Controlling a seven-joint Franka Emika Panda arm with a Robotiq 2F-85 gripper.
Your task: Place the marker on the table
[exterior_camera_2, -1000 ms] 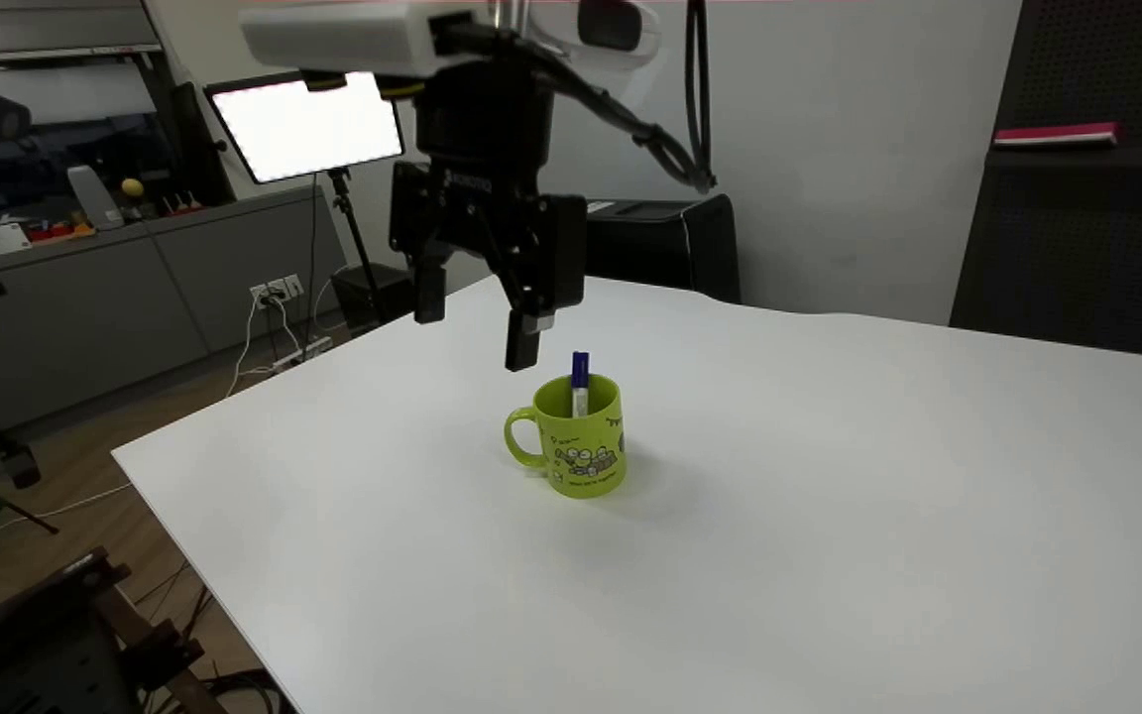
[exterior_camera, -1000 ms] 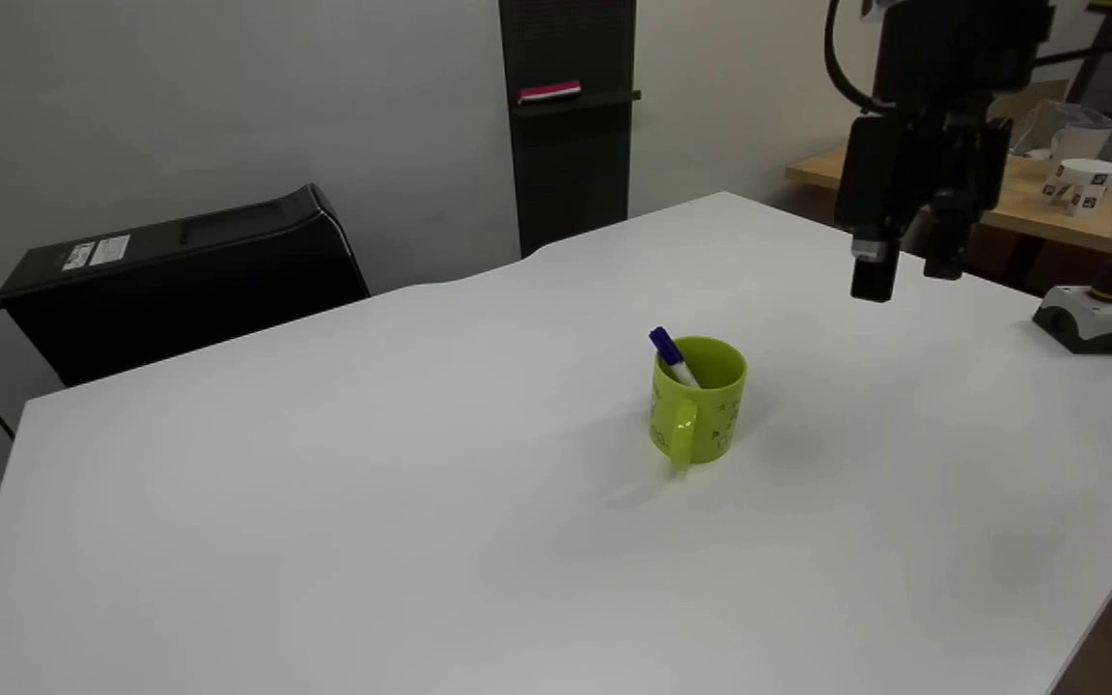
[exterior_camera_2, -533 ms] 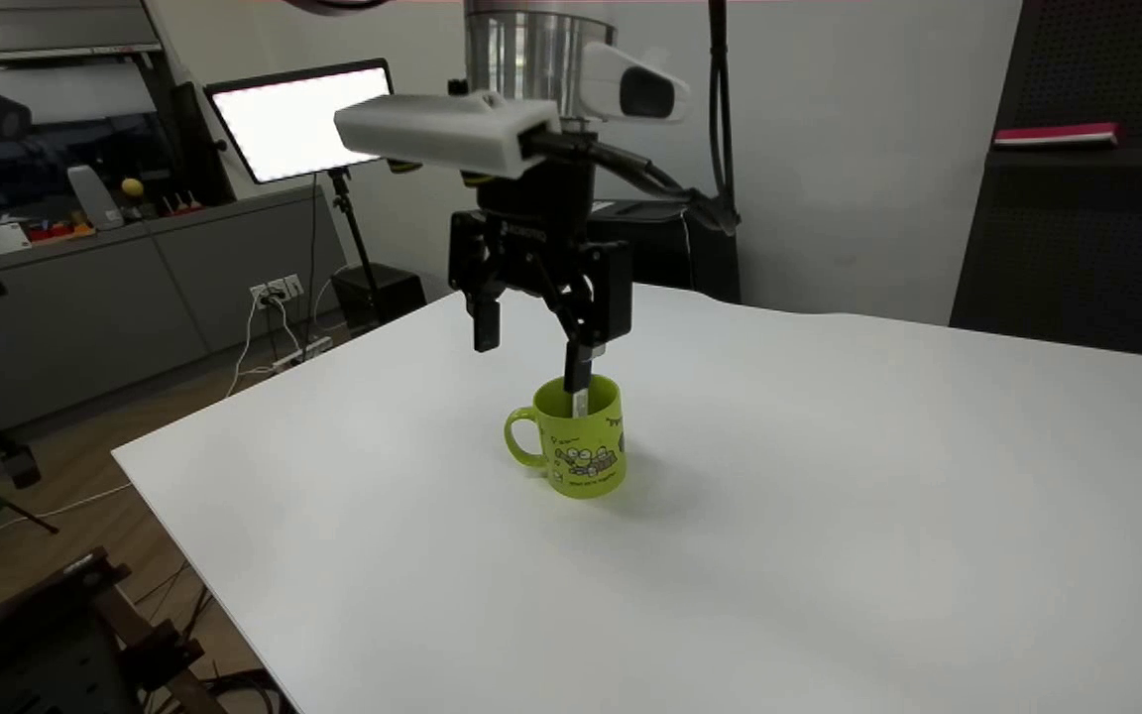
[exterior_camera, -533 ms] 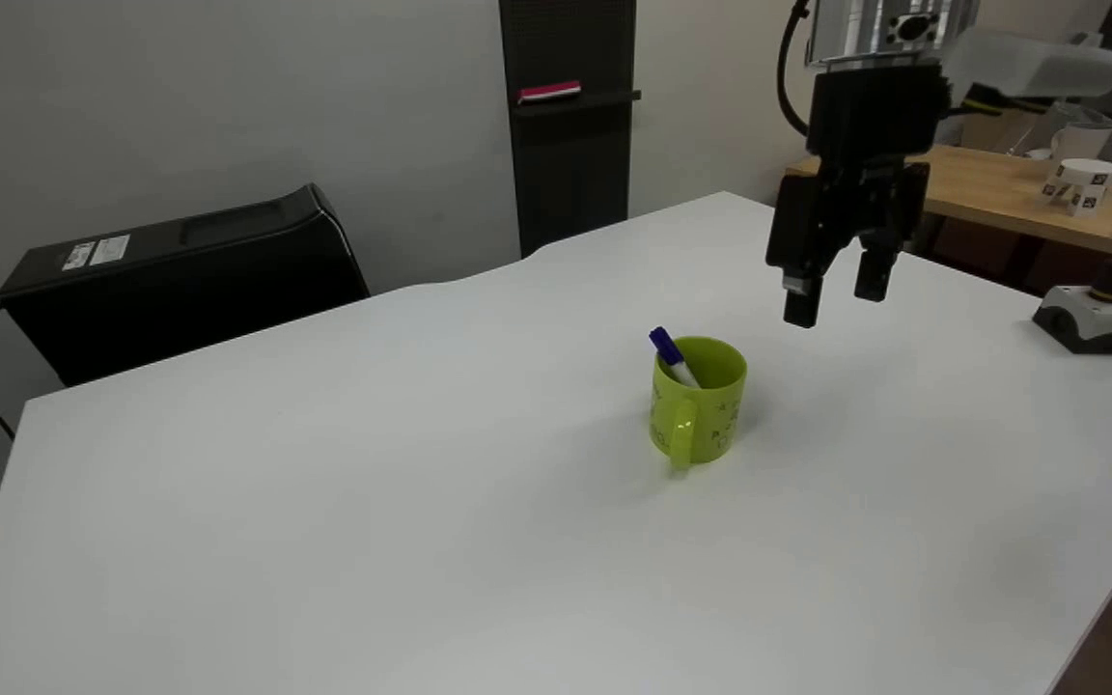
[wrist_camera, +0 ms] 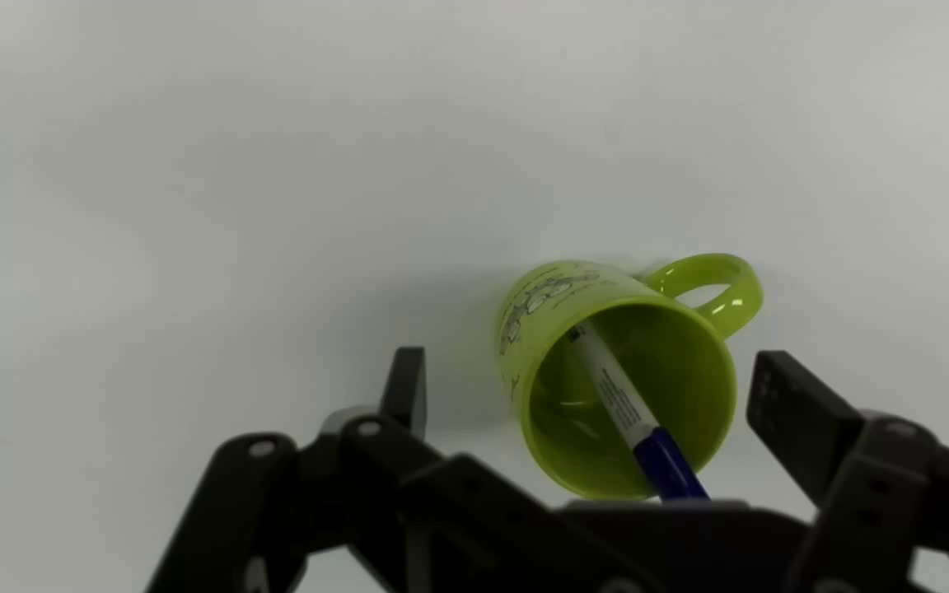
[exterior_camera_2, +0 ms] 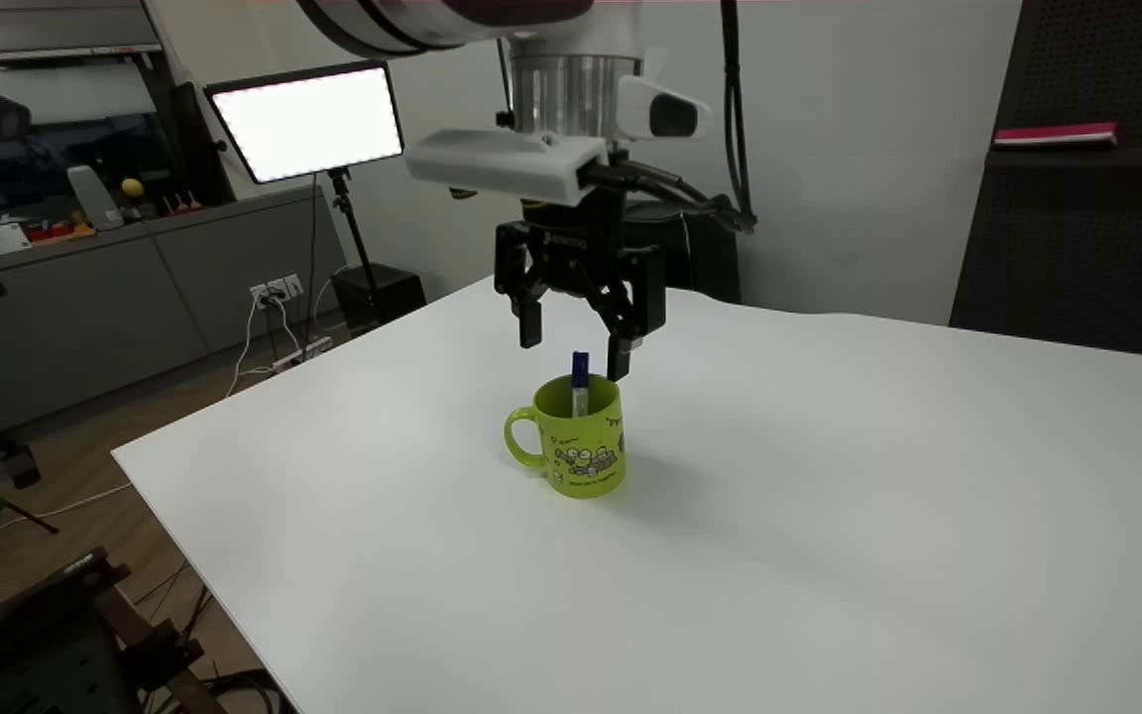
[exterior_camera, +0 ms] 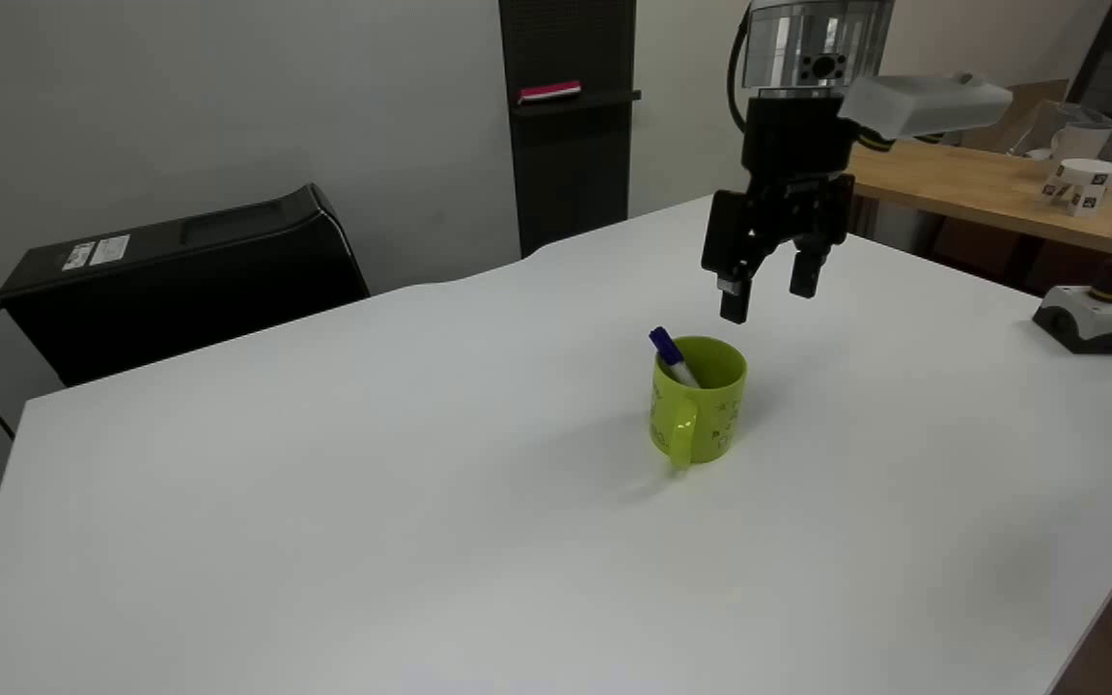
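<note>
In an exterior view I see the blue-capped marker [exterior_camera: 675, 357] standing aslant inside the lime-green mug [exterior_camera: 715, 420], its cap poking above the rim toward 11 o'clock. The mug sits upright on the white counter [exterior_camera: 305, 502], handle toward 6 o'clock. My gripper [exterior_camera: 769, 298] hangs at the mug's 1 o'clock, near it but apart. A push-button box [exterior_camera: 1095, 320] rests on the counter well away, between 2 and 3 o'clock from the mug. My wrist view looks into the mug's mouth: the marker's white barrel slants across it, cap end toward 5 o'clock, where the gripper's body cuts across the cap; the handle points between 1 and 2 o'clock. I have the fingers [wrist_camera: 804, 420] released, spread wide, one on either side of the mug in this view. In an exterior view a lit panel lamp [exterior_camera_2: 308, 124] shows at about 11 o'clock from the mug.
</note>
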